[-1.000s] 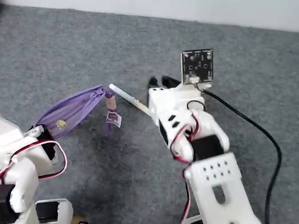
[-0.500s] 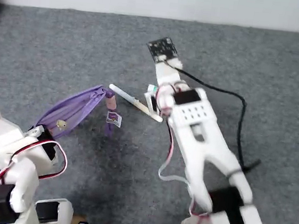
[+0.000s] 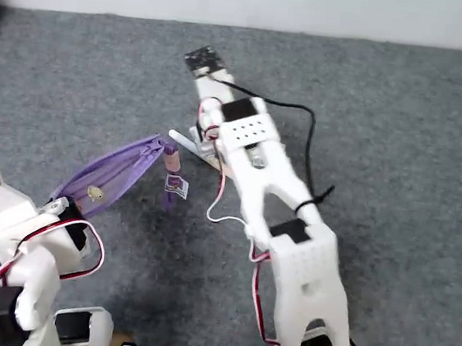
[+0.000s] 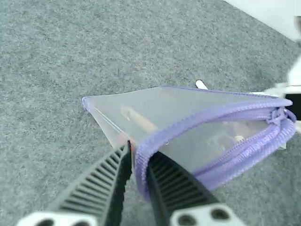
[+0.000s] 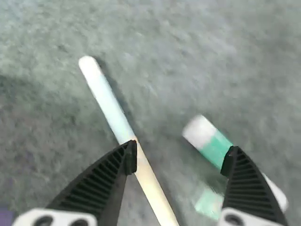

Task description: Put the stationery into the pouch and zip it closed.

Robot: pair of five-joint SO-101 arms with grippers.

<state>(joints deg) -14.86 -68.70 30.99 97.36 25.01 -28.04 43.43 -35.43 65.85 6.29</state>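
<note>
The right pincer (image 5: 180, 153) hangs wide open, holding nothing. The long white pen (image 5: 106, 101) lies just under one jaw, slanting past it (the left pincer (image 4: 136, 162) pinches the see-through purple zip pouch (image 4: 188, 122)).

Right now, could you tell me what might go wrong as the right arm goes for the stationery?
The open right gripper spans both the pen and the green stick; closing could catch both or flick one away. The left gripper pinches the pouch only at its edge, and its mouth looks narrow, so the pen may snag on the zip.
</note>
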